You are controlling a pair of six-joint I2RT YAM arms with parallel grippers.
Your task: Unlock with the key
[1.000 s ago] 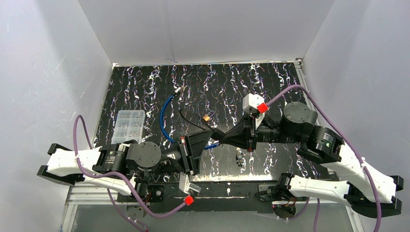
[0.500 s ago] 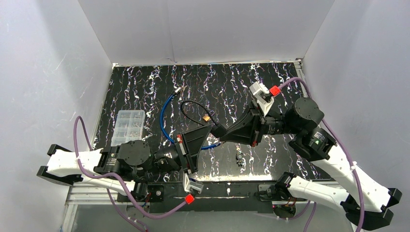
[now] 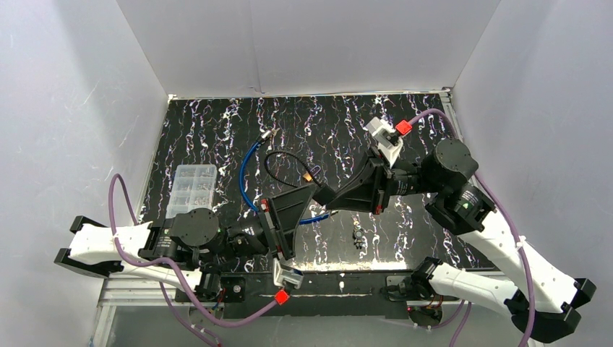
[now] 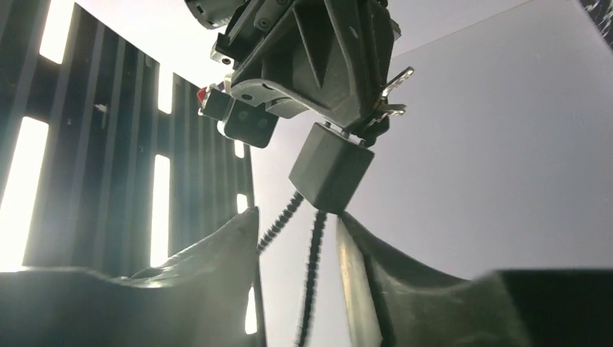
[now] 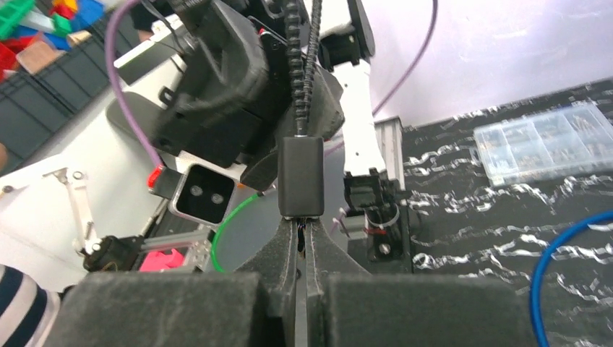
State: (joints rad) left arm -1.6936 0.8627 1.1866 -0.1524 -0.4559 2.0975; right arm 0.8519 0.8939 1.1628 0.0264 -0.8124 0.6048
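Right claw (image 5: 302, 223), closed, touches the black lock (image 5: 301, 176) end-on.

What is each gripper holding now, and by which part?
Right gripper: the key, by its head, at the lock body. Left gripper: nothing; the cable passes between its open fingers.

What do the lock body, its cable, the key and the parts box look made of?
Lock body: matte black, likely plastic or a rubbery cover; no glint.
Cable: black, ribbed sheath, probably plastic over wire.
Key: bare silvery metal, catches light.
Parts box: clear plastic, contents show through.
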